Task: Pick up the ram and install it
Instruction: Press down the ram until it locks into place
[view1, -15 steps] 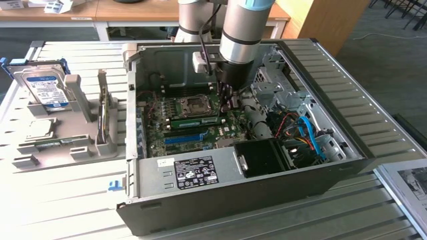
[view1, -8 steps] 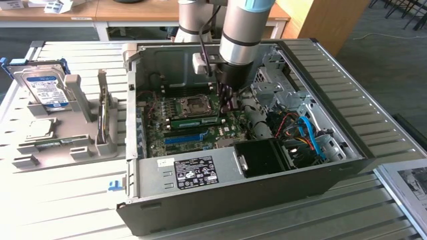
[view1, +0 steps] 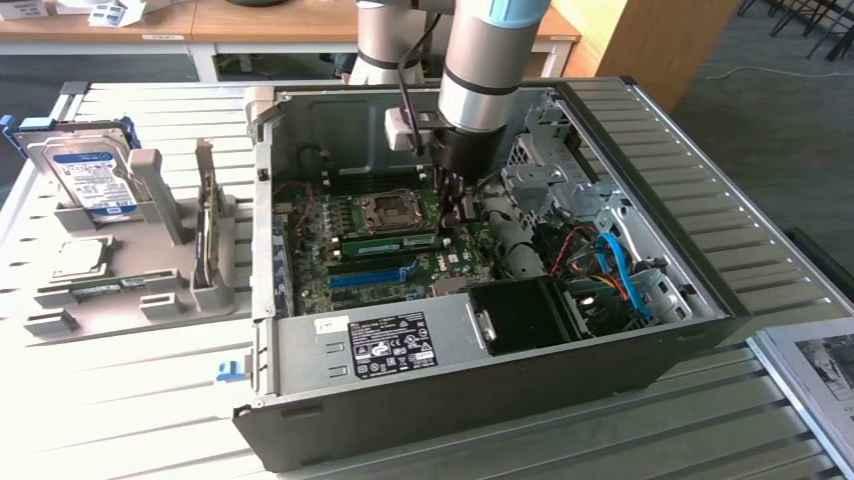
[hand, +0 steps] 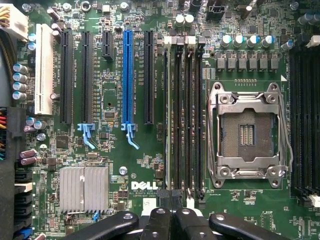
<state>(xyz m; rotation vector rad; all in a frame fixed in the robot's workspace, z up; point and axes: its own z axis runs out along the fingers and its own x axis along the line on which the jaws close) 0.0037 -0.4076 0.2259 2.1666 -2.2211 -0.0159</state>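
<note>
The ram, a long green stick with a pale label, stands on edge in a memory slot of the motherboard inside the open computer case. My gripper reaches down into the case and hangs just above the stick's end toward the exterior view's right. In the wrist view the black fingers are pressed together with nothing visible between them, right over the end of the row of black memory slots. The empty CPU socket lies beside those slots.
A grey holder at the exterior view's left carries a silver hard drive, a square CPU chip and a thin board on edge. Drive cages, cables and a black fan shroud crowd the case's right side.
</note>
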